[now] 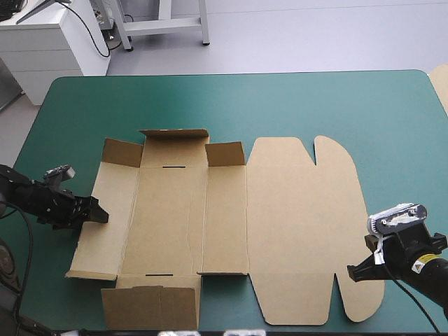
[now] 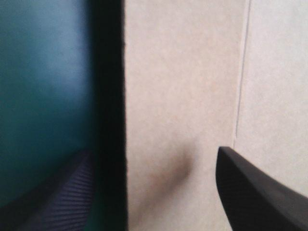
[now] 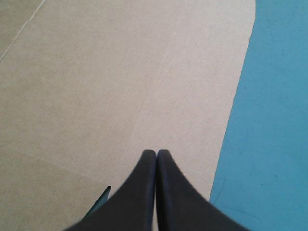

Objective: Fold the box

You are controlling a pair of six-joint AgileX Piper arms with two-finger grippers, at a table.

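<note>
Seen from above, the brown box [image 1: 231, 210] lies mostly flat on the teal-green desk [image 1: 392, 105], its left wall tilted up at the left gripper [image 1: 100, 213]. Only the left wrist view shows that gripper's black fingers [image 2: 255, 192] standing apart, astride the wall's edge. The right wrist view shows the right gripper [image 3: 156, 155] closed to a point over the lid's rounded flap.

The high camera is looking forward and down from above and behind the robot, covering most of the tabletop [image 1: 392, 119], the box [image 1: 280, 224], the left claw [image 1: 101, 213] and the right claw [image 1: 353, 273]. Each wrist camera is looking along its own claw at very close range, framing only the box edge and tabletop strip around it. The high view is covering both patches.
</note>
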